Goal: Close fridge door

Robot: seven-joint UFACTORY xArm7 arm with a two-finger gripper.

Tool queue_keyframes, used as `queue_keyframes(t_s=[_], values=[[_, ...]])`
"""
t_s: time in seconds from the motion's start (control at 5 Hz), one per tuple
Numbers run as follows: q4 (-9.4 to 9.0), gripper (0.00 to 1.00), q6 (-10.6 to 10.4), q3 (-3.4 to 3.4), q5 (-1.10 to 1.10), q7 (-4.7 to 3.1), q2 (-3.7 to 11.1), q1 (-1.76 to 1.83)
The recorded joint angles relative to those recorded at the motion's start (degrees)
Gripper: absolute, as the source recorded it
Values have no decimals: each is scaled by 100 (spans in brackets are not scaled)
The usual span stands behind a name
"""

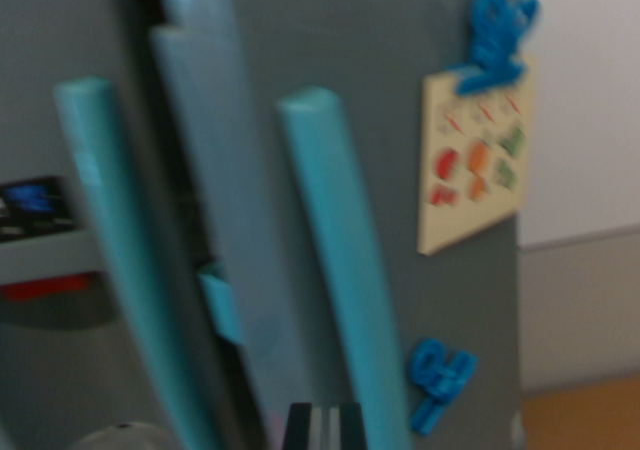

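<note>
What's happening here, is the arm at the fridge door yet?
The wrist camera sits close to a grey toy fridge. Its right door, with a teal handle, stands slightly ajar: a dark gap shows between it and the left door. The gripper is barely visible at the bottom edge, near the handle's lower end; contact can't be judged. The picture is blurred.

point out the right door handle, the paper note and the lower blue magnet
right door handle [335,260], wrist view, middle of the teal bar
paper note [478,160], wrist view, centre of the cream sheet
lower blue magnet [438,378], wrist view, its middle
</note>
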Motion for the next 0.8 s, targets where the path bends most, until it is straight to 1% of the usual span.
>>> queue_keyframes(t_s=[0.2,0.4,0.6,0.8], values=[[0,100,0,0,0,0,0,0],[246,100,0,-139,0,0,516,0],[246,100,0,-139,0,0,516,0],[524,100,0,-234,0,0,1085,0]])
